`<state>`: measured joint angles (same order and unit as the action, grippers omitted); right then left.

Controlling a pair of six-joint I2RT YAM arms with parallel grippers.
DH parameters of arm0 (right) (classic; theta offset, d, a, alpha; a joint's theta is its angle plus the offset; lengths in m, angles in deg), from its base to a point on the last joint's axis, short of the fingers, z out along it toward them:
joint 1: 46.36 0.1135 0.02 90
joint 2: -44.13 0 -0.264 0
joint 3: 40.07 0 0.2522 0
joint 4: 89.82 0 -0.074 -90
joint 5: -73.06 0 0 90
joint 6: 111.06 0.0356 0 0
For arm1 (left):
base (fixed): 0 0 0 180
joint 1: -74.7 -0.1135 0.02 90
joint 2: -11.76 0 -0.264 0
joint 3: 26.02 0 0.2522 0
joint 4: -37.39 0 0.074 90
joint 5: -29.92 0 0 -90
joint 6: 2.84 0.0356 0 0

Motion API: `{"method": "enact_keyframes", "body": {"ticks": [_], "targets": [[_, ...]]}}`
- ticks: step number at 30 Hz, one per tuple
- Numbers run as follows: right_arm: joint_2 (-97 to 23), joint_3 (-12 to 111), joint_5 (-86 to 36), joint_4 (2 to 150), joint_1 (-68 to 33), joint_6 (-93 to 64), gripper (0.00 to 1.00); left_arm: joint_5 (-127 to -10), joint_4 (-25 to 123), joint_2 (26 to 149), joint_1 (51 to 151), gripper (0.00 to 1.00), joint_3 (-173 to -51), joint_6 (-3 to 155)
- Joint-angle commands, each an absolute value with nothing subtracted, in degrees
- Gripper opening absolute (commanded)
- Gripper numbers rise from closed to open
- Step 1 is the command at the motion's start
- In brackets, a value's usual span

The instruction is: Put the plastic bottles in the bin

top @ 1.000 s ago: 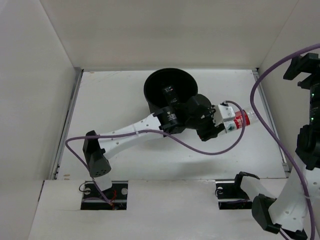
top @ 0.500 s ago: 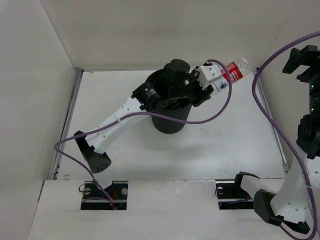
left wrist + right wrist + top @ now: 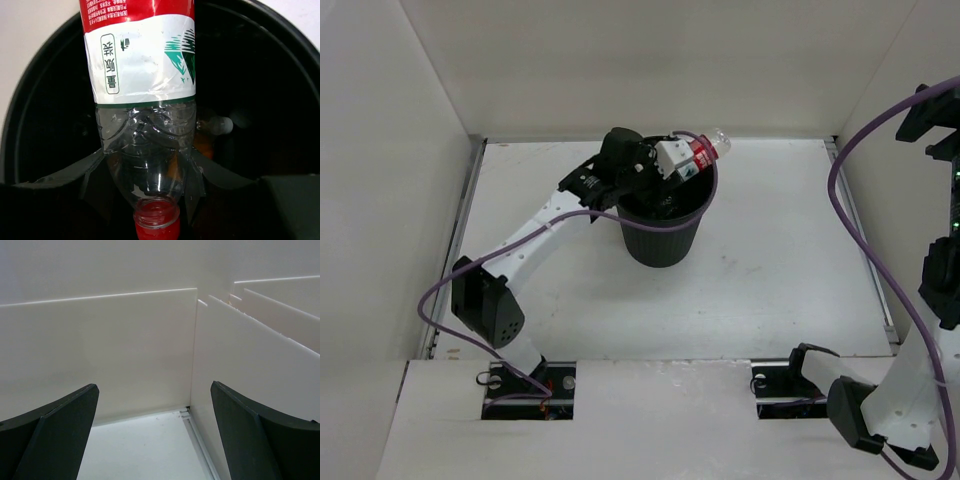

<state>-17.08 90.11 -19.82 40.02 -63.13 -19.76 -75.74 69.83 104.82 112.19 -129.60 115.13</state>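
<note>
Clear plastic bottle with red cap and red-and-white label [image 3: 142, 75], gripped near its neck in my left tool [image 3: 147, 172], tilted above the far rim of the upright round black ribbed plastic bin [image 3: 660, 240], orange-liquid bottle with white cap [image 3: 218, 124] lying inside.

Holds left arm [image 3: 535, 232] extended far forward, wrist tipped down, left gripper [image 3: 670, 160] pinched on bottle [image 3: 145, 75] at its shoulder. Holds right arm [image 3: 905, 400] folded upright at right edge, right gripper [image 3: 155, 440] fingers spread wide.
</note>
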Motion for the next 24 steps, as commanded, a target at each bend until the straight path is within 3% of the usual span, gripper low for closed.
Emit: {"method": "enact_keyframes", "body": {"ticks": [1,5,6,8,13,19,24], "targets": [[-17.66,92.08,-20.54,42.15,-62.49,-19.83,1.00,-77.39,64.16,99.65,111.39,0.07,-128.82,116.96],[-17.92,92.61,-20.63,41.88,-62.40,-19.74,1.00,-77.04,64.07,98.51,110.78,0.12,-127.59,116.96],[-17.92,92.61,-20.63,41.88,-62.31,-19.65,1.00,-76.86,64.07,98.07,110.78,0.20,-127.15,116.96],[-17.92,92.61,-20.89,41.88,-62.22,-19.57,1.00,-76.43,63.99,97.02,110.78,0.52,-125.83,117.04],[-17.92,92.52,-21.68,41.80,-62.22,-19.04,1.00,-75.11,63.37,94.91,111.13,0.99,-122.49,117.66],[-17.92,92.43,-23.88,40.83,-61.17,-19.21,1.00,-72.04,61.97,92.89,109.99,1.00,-121.78,117.75],[-17.66,92.26,-27.83,36.44,-58.45,-22.46,1.00,-60.72,54.16,89.55,105.69,1.00,-128.27,117.48]]}}
